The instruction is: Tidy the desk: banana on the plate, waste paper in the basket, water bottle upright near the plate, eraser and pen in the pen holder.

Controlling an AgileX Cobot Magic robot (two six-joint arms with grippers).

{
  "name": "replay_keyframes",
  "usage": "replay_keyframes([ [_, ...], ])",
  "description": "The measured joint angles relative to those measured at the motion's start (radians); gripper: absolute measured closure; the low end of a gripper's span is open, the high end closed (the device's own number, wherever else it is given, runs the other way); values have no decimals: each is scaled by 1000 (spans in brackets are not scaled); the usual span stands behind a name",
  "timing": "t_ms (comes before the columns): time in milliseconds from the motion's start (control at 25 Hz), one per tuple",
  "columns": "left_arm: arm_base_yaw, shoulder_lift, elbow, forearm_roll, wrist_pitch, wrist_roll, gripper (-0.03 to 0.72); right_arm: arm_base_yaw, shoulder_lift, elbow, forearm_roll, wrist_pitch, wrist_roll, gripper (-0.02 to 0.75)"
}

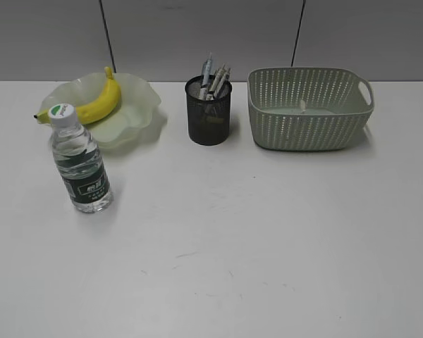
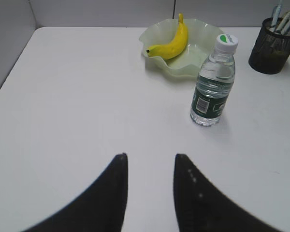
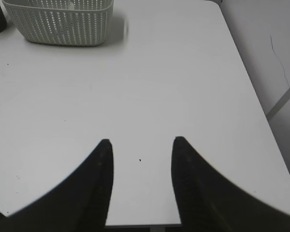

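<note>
Left gripper (image 2: 150, 193): well above the near left part of the large plain white desk (image 1: 268, 246); jaws spread, nothing between them.
Right gripper (image 3: 141, 179): well above the near right edge of the desk; jaws spread, empty.
Near desk area: bare apart from faint marks.
Small clear plastic water bottle with white cap and dark green label (image 1: 80, 163): upright toward the left edge, just in front of the dish, apart from it.
Pale green translucent plate with ruffled rim (image 1: 137, 105): far left, near the back edge.
Curved bright yellow banana (image 1: 99, 103): lying in the plate.
Black metal mesh cylindrical pen holder (image 1: 209, 113): back centre; several pens (image 1: 215, 79) stand in it. The eraser cannot be made out.
Sage-green perforated plastic basket (image 1: 307, 109): back right; a small white shape shows inside, probably the waste paper, though too small to confirm.
Step in hand: judged complete or nearly so; verify eraser and paper placement.
Procedure: keep both arms clear; avoid sweeping past the bottle, which would tip easily.
</note>
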Motion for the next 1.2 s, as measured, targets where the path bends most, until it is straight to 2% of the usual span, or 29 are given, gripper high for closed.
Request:
replay_keyframes([
  [1200,0,0,0,0,0,0,449,0,0,0,0,0,0,406],
])
